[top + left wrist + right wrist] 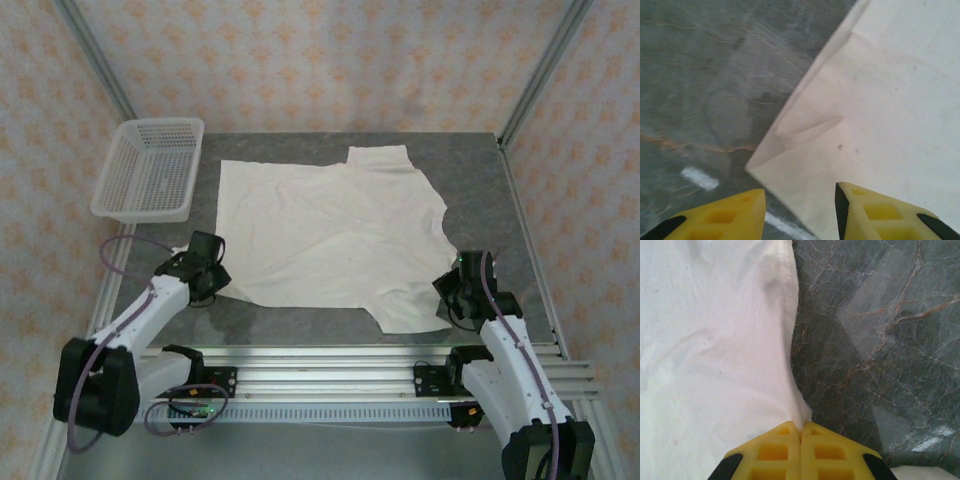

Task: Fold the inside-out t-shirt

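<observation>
The inside-out t-shirt (320,230) lies spread flat across the middle of the grey marbled surface (482,190). Its straight hem faces the left edge, its curved neck opening faces the right edge, and one sleeve reaches toward the far edge while the other reaches toward the near edge. A white mesh basket (150,168) sits at the far left corner, well apart from the cloth and partly overhanging the left edge. The left gripper (207,262) is at the shirt's near left corner. In the left wrist view this gripper (800,215) is released, its yellow fingers (722,217) spread apart. The pointed cloth corner (790,165) lies flat just ahead of the gap, one finger is over bare stone and the other over fabric, and a short white mark (700,178) shows on the surface nearby. The right gripper (456,290) is at the right rim of the near sleeve. In the right wrist view it (801,427) is clenched, fingers (777,447) pressed together on the shirt's edge, and the fabric (715,365) draws into a narrow ridge that runs into the fingertips.
</observation>
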`<control>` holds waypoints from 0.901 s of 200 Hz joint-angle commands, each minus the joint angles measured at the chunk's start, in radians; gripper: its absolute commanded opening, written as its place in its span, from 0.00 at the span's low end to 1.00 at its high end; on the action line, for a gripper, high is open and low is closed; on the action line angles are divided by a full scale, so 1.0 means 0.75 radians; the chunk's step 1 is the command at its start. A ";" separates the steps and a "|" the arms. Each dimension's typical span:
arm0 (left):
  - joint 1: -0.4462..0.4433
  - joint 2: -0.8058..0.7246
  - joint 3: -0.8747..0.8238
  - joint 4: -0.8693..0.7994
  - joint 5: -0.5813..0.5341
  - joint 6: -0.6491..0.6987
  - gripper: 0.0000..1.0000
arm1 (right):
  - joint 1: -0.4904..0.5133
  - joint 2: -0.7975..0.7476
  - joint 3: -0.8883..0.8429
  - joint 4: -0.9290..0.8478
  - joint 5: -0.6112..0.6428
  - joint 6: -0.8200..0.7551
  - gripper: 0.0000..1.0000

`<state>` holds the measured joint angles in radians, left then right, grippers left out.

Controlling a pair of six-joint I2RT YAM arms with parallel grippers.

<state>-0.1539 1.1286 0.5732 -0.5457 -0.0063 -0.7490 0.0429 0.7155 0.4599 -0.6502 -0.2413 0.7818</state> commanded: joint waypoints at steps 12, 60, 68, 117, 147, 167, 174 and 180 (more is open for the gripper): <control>0.030 0.142 0.043 0.168 0.044 0.030 0.43 | 0.002 -0.007 0.003 -0.011 0.007 -0.008 0.00; 0.071 0.262 0.078 0.135 -0.029 0.003 0.43 | 0.002 -0.013 0.017 -0.029 0.004 -0.008 0.00; 0.074 0.257 0.067 0.151 -0.024 0.005 0.41 | 0.002 -0.013 0.018 -0.030 0.007 -0.008 0.00; 0.081 0.222 0.039 0.177 -0.009 0.003 0.19 | 0.002 -0.007 0.021 -0.023 0.006 0.000 0.00; 0.082 0.179 0.042 0.115 -0.016 -0.004 0.14 | 0.002 -0.009 0.019 -0.025 0.003 0.005 0.00; 0.083 0.111 0.026 0.039 -0.039 -0.025 0.14 | 0.002 -0.009 0.021 -0.026 0.001 0.005 0.00; 0.084 0.077 0.017 0.010 -0.060 -0.037 0.14 | 0.002 -0.009 0.019 -0.025 0.000 0.006 0.00; 0.084 0.048 0.009 -0.008 -0.072 -0.042 0.14 | 0.002 -0.009 0.019 -0.024 0.001 0.004 0.00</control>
<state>-0.1020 1.2411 0.6109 -0.4564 0.0109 -0.7509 0.0429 0.7151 0.4599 -0.6510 -0.2447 0.7822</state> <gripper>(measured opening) 0.141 0.042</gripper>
